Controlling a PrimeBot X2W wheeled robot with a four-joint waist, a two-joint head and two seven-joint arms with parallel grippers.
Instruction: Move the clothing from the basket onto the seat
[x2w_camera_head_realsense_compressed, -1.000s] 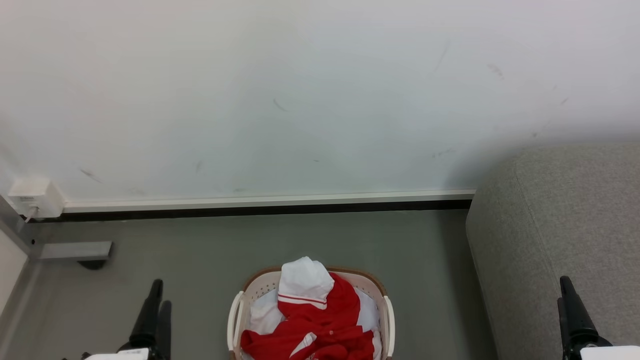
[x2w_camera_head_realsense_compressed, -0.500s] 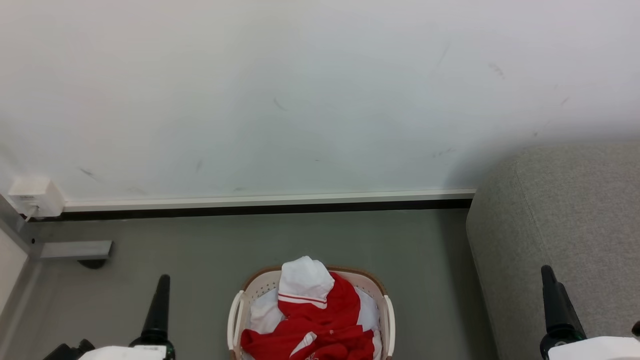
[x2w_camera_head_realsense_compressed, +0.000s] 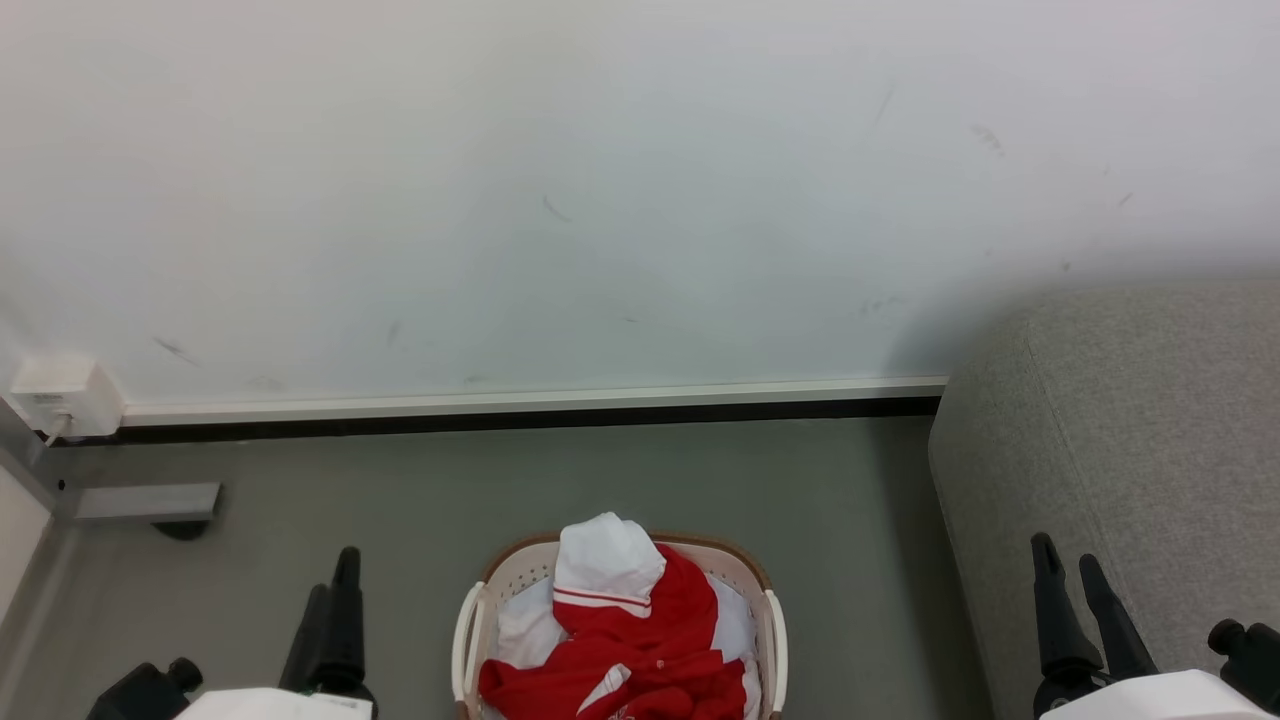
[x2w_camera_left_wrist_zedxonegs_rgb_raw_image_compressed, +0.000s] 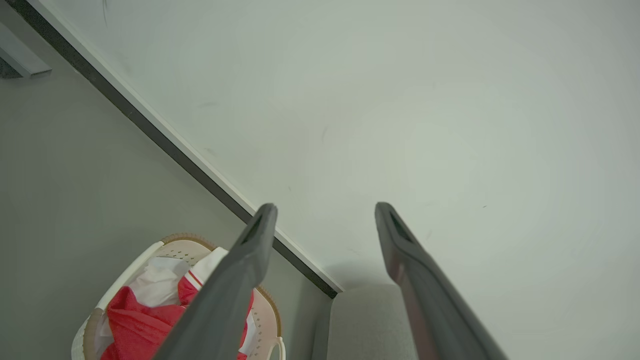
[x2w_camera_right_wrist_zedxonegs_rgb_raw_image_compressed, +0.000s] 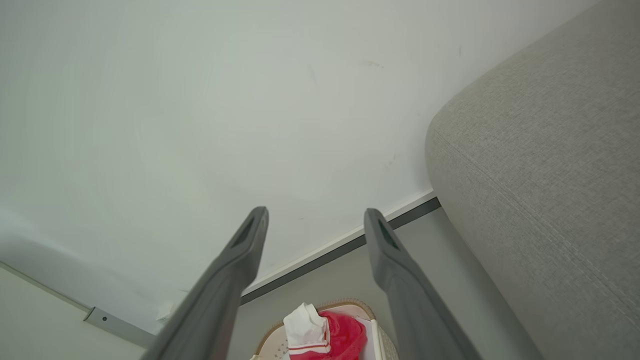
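Centrally, at the lower edge of the head view: one oval cream-white perforated plastic laundry basket (x2w_camera_head_realsense_compressed: 466, 640) with a brown woven-look rim, standing on the grey floor (x2w_camera_head_realsense_compressed: 600, 480). Contents: a red fabric garment with white panels and red-and-white striped trim (x2w_camera_head_realsense_compressed: 640, 650), heaped inside, with one white striped-edged part rising above the far rim; beneath it a pale white-blue liner cloth (x2w_camera_head_realsense_compressed: 525, 625). To the robot's right of the basket, apart from it: a large grey fabric-upholstered sofa with rounded edges (x2w_camera_head_realsense_compressed: 1130, 420), set against the white wall (x2w_camera_head_realsense_compressed: 600, 200). A white skirting strip (x2w_camera_head_realsense_compressed: 530, 402) runs along the wall's foot, with a small white socket box (x2w_camera_head_realsense_compressed: 65, 395) at its left end. Left gripper (x2w_camera_head_realsense_compressed: 333, 572): above the floor left of the basket, two dark fingers spread wide and holding nothing, as the left wrist view (x2w_camera_left_wrist_zedxonegs_rgb_raw_image_compressed: 326, 206) confirms. Right gripper (x2w_camera_head_realsense_compressed: 1065, 550): in front of the sofa's side, fingers likewise wide apart and empty (x2w_camera_right_wrist_zedxonegs_rgb_raw_image_compressed: 316, 210).
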